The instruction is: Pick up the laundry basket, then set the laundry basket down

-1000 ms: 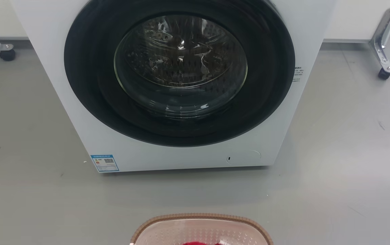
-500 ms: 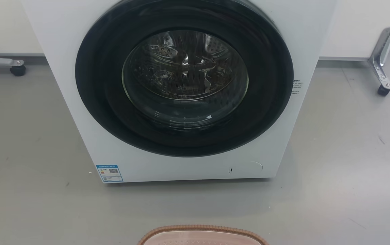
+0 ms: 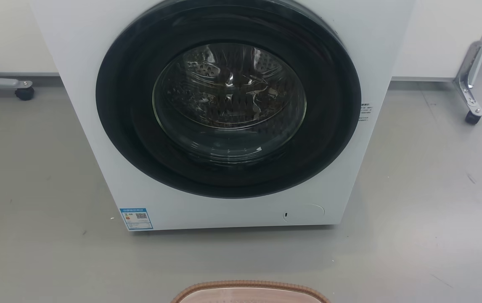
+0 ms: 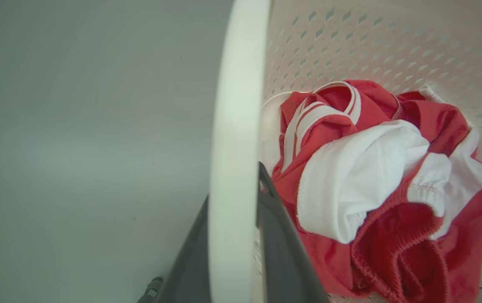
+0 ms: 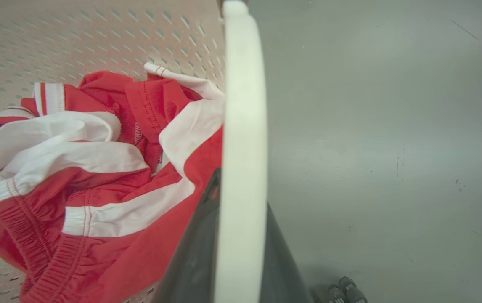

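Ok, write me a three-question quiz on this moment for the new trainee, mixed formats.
1. True or false: the washing machine has its round door shut.
2. Which part of the laundry basket do the left end effector and right end effector each straddle? A) its brown rim B) a white handle C) its base
3. Fill in: the clothes in the basket are white and ____.

Key: 1 true; 2 B; 3 red.
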### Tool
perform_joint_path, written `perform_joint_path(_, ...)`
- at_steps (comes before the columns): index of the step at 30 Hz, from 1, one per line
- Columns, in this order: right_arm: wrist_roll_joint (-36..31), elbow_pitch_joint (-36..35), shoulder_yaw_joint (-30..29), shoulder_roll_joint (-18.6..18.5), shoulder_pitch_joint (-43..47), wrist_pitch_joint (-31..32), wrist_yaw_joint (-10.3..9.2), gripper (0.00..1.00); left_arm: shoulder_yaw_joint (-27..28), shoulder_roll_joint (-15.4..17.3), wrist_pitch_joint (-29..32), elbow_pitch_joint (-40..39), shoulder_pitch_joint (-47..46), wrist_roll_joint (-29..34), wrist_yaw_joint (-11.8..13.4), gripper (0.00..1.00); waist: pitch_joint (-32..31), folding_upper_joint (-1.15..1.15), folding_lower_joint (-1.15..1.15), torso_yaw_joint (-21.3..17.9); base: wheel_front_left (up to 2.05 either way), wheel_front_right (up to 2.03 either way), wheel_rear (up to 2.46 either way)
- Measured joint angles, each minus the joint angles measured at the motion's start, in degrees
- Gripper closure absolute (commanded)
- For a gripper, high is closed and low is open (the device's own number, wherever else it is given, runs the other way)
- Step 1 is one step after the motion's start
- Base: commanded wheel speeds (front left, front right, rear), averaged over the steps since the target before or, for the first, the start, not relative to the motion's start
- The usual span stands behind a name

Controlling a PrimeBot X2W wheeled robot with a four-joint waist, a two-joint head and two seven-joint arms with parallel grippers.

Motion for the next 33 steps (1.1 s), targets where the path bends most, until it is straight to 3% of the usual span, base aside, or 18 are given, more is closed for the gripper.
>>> perform_joint_path(33, 2.16, -0.18, 2.77, -0.04, -0.9, 0.49, 0.0, 1.0, -1.79, 0.02, 0.07, 1.43, -0.28, -2.3, 0.43, 1.0, -0.21, 0.0, 0.0, -0.18, 0.0, 0.0, 0.0)
